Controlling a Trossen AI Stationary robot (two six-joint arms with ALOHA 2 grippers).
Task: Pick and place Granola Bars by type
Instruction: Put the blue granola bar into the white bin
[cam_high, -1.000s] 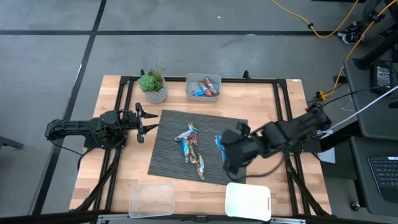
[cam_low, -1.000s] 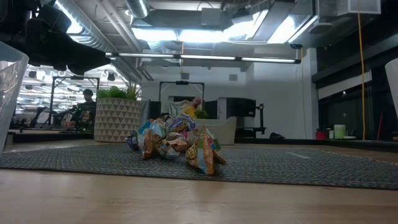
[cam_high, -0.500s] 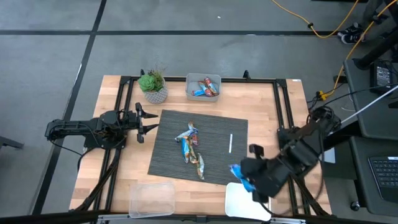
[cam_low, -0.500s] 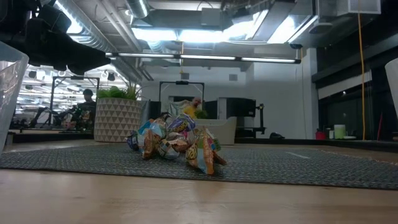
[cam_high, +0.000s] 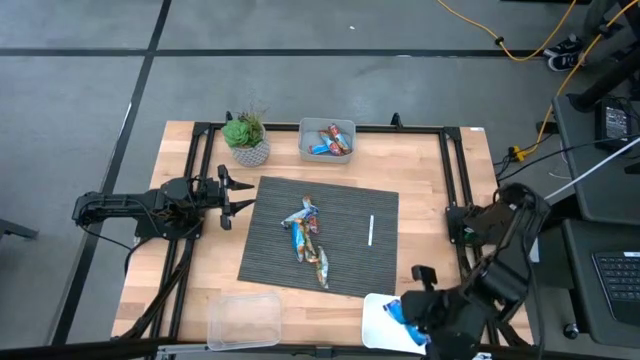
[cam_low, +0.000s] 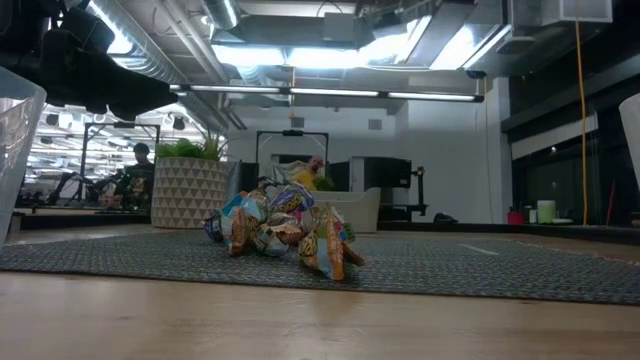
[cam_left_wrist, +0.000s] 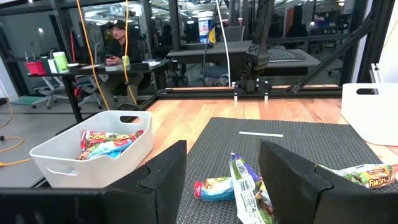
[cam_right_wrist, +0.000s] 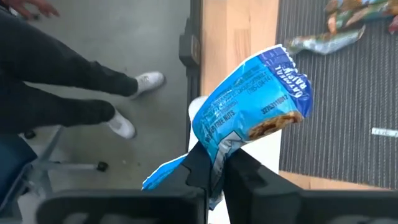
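High view: right gripper (cam_high: 415, 312) over white bin (cam_high: 375, 322), blue bar (cam_high: 398, 312) pinched. Left gripper (cam_high: 243, 196) parted, idle beside mat (cam_high: 350, 250), nearer pile (cam_high: 305, 238).
Right wrist: bar (cam_right_wrist: 252, 109) clamped near its middle, long axis pointing away from fingers (cam_right_wrist: 239, 163), bin directly beneath.

The light wooden counter (cam_high: 200, 260) carries a dark grey ribbed mat (cam_high: 345, 240) at its middle. At the far edge a small green potted plant in a patterned pot (cam_high: 246, 139) stands beside a light grey rectangular bin (cam_high: 326, 140). At the near edge sit a clear plastic container (cam_high: 243, 319) and a white rectangular bin (cam_high: 385, 322).
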